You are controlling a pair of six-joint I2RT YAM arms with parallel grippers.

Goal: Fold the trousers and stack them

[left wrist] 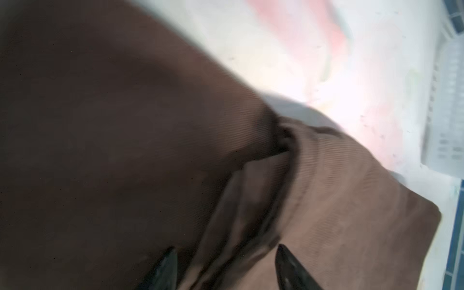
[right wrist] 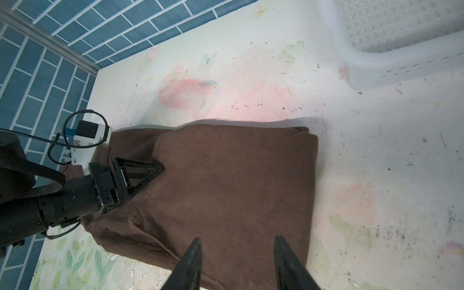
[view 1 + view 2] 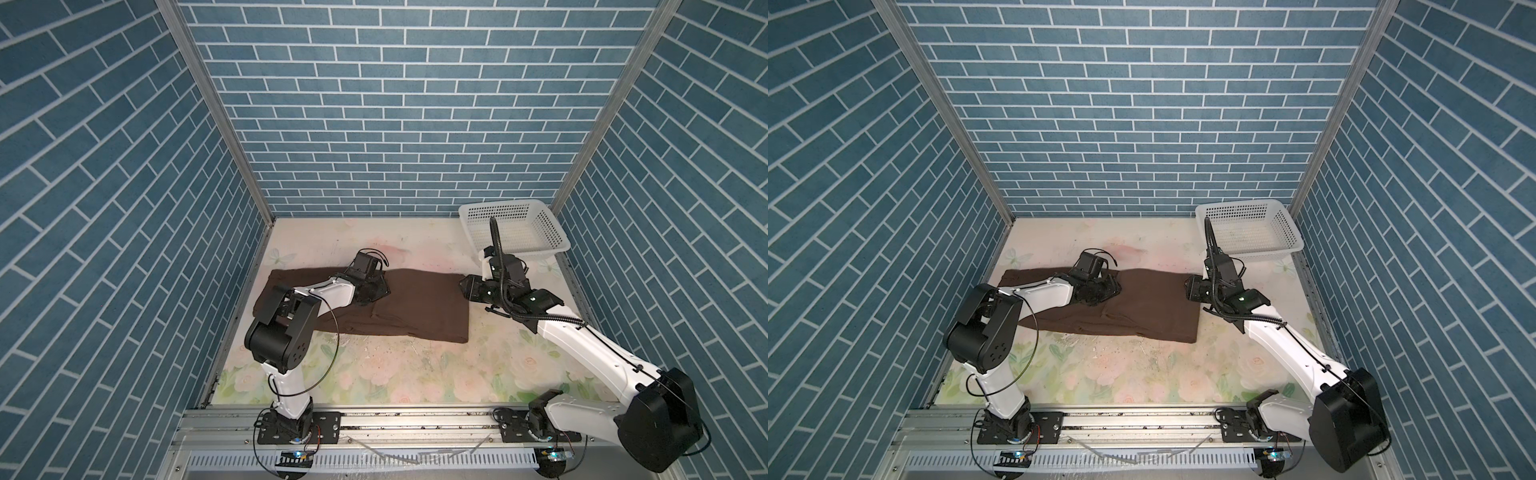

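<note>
The dark brown trousers (image 3: pixel 415 303) (image 3: pixel 1154 303) lie folded in a long band across the middle of the table. My left gripper (image 3: pixel 376 291) (image 3: pixel 1108 291) is down on their middle, at the edge of the upper folded layer. In the left wrist view its jaws (image 1: pixel 226 247) stand apart, with a raised ridge of the trousers (image 1: pixel 125 125) between the tips; the picture is blurred. My right gripper (image 3: pixel 464 286) (image 3: pixel 1188 287) hovers at the far right end of the trousers (image 2: pixel 226 175). It is open (image 2: pixel 238 239), with flat cloth under it and nothing gripped.
A white perforated basket (image 3: pixel 548 245) (image 3: pixel 1287 245) (image 2: pixel 376 57) stands in the back right corner, close behind the right arm. Blue brick walls close in three sides. The floral table (image 3: pixel 395 374) shows bare in front of the trousers.
</note>
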